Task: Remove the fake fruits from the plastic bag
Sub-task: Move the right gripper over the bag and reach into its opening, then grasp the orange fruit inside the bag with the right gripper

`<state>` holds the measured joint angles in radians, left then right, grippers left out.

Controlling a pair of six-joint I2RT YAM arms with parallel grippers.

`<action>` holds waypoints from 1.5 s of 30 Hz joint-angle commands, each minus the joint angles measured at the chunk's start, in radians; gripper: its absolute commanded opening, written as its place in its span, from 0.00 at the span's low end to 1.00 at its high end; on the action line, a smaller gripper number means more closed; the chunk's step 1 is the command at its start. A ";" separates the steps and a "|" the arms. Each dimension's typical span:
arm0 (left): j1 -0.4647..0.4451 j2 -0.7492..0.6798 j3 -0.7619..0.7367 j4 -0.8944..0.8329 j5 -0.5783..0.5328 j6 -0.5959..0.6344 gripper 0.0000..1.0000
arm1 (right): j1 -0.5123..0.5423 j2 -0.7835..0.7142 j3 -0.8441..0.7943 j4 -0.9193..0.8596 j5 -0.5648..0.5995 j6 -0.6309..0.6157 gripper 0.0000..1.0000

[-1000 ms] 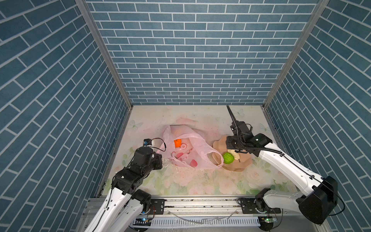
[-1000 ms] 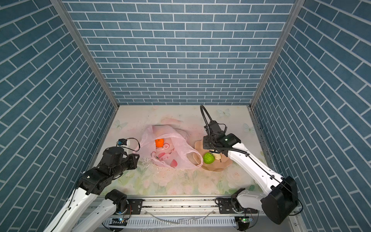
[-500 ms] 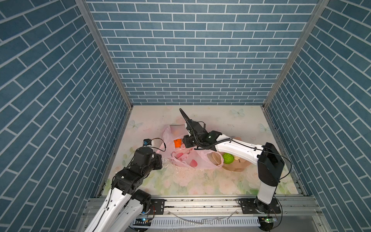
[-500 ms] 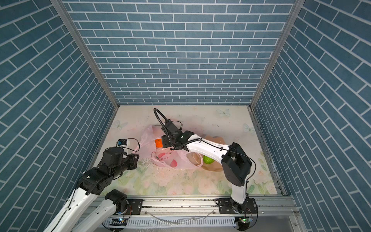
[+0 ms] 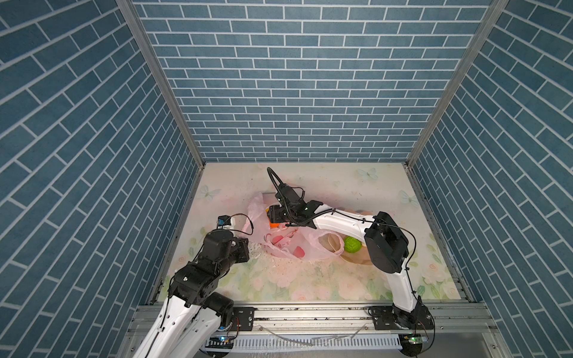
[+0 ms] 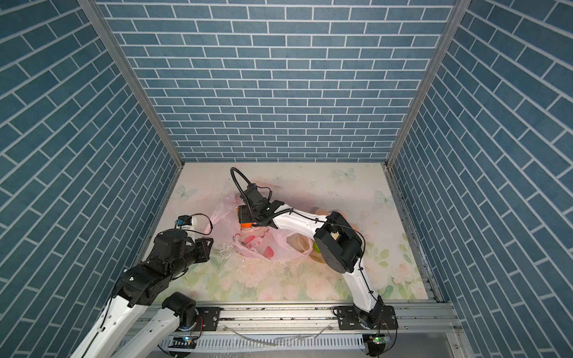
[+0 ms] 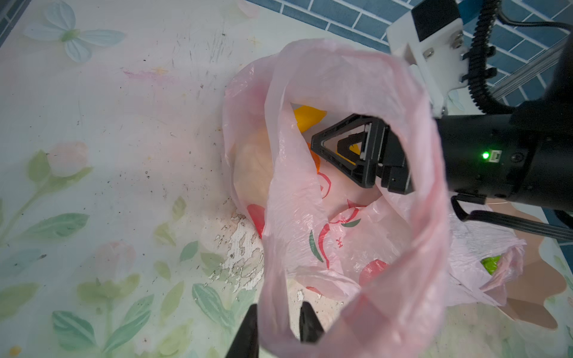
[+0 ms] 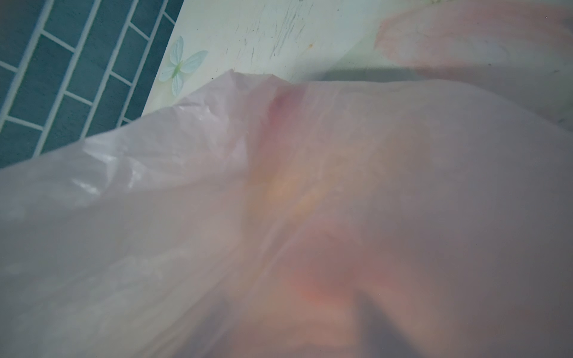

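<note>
The pale pink plastic bag (image 5: 285, 245) (image 6: 257, 245) lies mid-table, its mouth facing left. My left gripper (image 7: 280, 325) (image 5: 246, 248) is shut on one loop handle and holds it up. My right gripper (image 5: 273, 214) (image 6: 243, 215) (image 7: 316, 145) reaches into the bag mouth, fingers apart and open. It sits just above an orange fruit (image 5: 273, 224) (image 7: 314, 161) and beside a yellow one (image 7: 307, 116). In the right wrist view the bag film (image 8: 155, 217) covers the lens, and an orange-red blur shows between the dim fingers. A bumpy green ball (image 5: 352, 244) (image 7: 490, 265) lies in the bowl.
The peach scalloped bowl (image 5: 359, 260) (image 7: 527, 297) stands right of the bag, partly under the bag's other handle and my right arm. A cream shape (image 5: 333, 241) shows beside the green ball. Blue brick walls close in three sides. The floral mat has a worn patch (image 7: 245, 248).
My right arm has swung left from above the bowl to the bag mouth, and its jaws have widened. The left gripper has kept its hold on the handle, barely moving.
</note>
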<state>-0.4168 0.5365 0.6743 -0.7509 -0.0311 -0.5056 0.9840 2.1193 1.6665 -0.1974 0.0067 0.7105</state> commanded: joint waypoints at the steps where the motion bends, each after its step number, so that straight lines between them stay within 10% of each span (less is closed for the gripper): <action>1: 0.001 -0.010 0.001 -0.030 0.007 -0.009 0.25 | -0.010 0.052 0.067 0.017 -0.010 0.035 0.65; 17: 0.002 0.000 -0.003 -0.024 0.005 -0.003 0.25 | -0.013 0.113 0.111 -0.035 0.031 0.011 0.76; 32: 0.002 0.162 0.011 0.136 -0.053 0.043 0.50 | -0.009 0.081 0.074 0.006 -0.011 0.022 0.74; 45: 0.003 0.183 0.066 0.105 -0.179 0.048 0.14 | -0.009 0.034 0.031 0.027 -0.001 0.023 0.73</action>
<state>-0.4168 0.7418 0.7010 -0.5861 -0.1528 -0.4606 0.9745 2.1986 1.7306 -0.1879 0.0029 0.7185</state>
